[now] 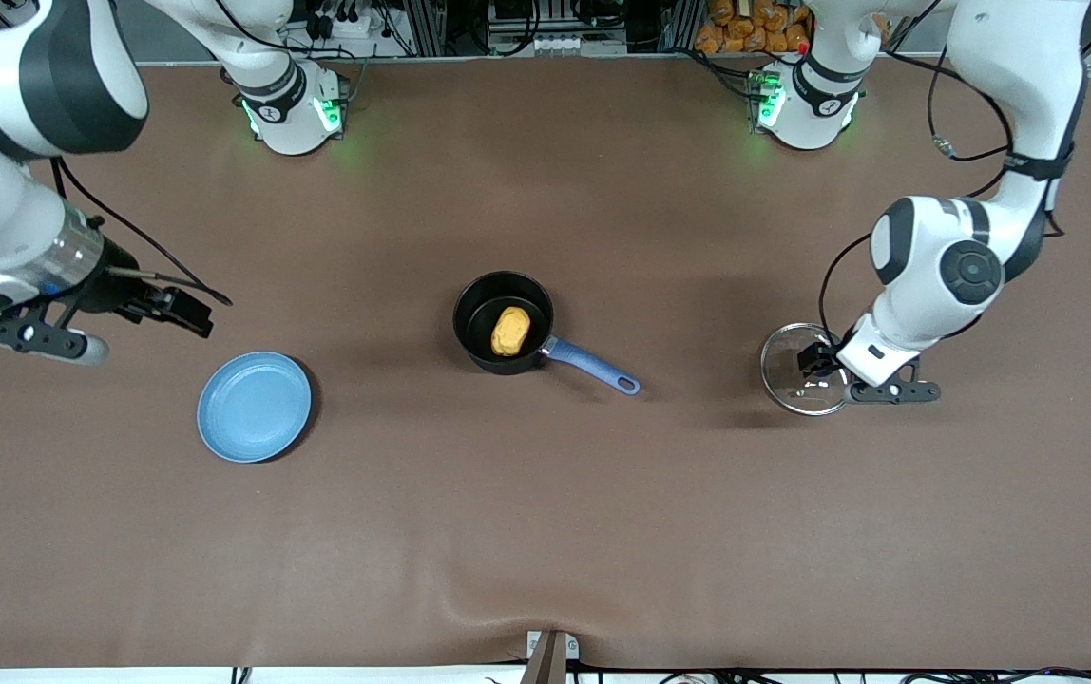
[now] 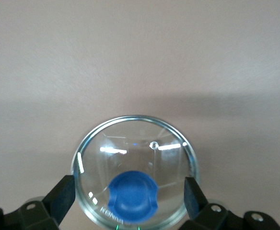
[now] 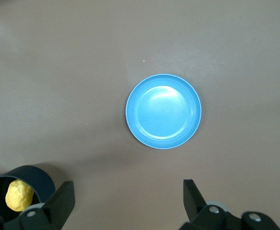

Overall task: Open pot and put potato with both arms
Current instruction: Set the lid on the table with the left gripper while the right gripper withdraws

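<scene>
Brown table point(image 1: 545, 532) bears pot point(image 1: 481, 328), lid point(image 1: 788, 370), plate point(image 1: 254, 407).

So the pot point(image 1: 503, 323) sits about mid-table with the potato point(image 1: 510, 331) inside it, handle sticking out toward roughly 4 o'clock in the front view. The plate point(image 1: 254, 407) is at about 8 o'clock from the pot, toward the right arm's end and a bit nearer the front camera. The lid point(image 1: 797, 369) lies flat on the table point(image 1: 545, 532) at about 3 o'clock, toward the left arm's end, well apart from the pot.
</scene>
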Available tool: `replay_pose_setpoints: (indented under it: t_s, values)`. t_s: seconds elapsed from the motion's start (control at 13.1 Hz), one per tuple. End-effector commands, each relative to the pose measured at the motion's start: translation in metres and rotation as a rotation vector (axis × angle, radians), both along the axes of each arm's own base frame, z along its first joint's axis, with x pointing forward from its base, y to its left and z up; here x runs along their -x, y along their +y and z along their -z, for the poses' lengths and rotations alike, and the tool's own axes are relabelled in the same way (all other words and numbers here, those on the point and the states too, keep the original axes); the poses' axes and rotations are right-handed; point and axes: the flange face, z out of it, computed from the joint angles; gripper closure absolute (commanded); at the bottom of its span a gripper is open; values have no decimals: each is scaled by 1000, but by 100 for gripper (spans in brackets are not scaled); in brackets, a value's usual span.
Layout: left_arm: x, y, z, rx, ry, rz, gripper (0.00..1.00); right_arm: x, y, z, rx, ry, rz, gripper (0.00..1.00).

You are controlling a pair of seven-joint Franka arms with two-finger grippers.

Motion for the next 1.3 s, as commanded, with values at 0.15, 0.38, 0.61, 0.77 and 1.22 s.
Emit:
replay_pose_setpoints:
  t_s: [0.15, 0.38, 0.61, 0.77, 1.22]
  values:
    - [-17, -16, -139, -21, 58, 21, 0, 11, -20, -12, -8, -25, 17, 0]
    - [-23, -7, -219, -31, 105, 21, 0, 8, -37, -12, -8, -28, 11, 0]
    - [-24, 11, -295, -22, 39, -6, 0, 8, -59, -16, -6, -31, 28, 0]
    - [8, 12, -343, -23, 11, -6, 0, 8, -71, -18, -5, -36, 28, 0]
    - [59, 9, -369, -18, -10, -16, 0, 8, -86, -22, -2, -43, 2, 0]
